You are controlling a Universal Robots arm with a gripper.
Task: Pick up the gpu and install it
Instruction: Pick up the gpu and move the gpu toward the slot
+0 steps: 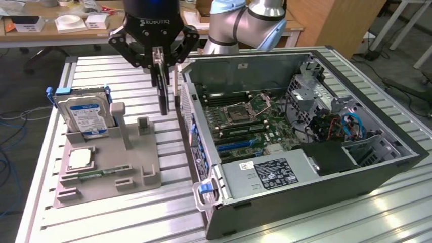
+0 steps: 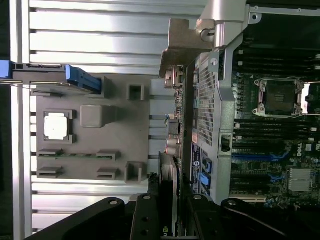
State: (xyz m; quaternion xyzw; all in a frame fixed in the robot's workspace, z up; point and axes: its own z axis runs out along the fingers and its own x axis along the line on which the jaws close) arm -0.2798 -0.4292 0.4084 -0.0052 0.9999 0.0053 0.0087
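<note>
Fingers [image 2: 145,220] on both sides of gpu [image 2: 168,197]

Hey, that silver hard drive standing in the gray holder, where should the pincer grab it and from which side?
Probably grip the hard drive by its exposed upper part, coming from above and closing across its two broad faces. It stands nearly upright in the gray holder, whose slot covers its lower end. The pincer is shut on the gpu.
</note>
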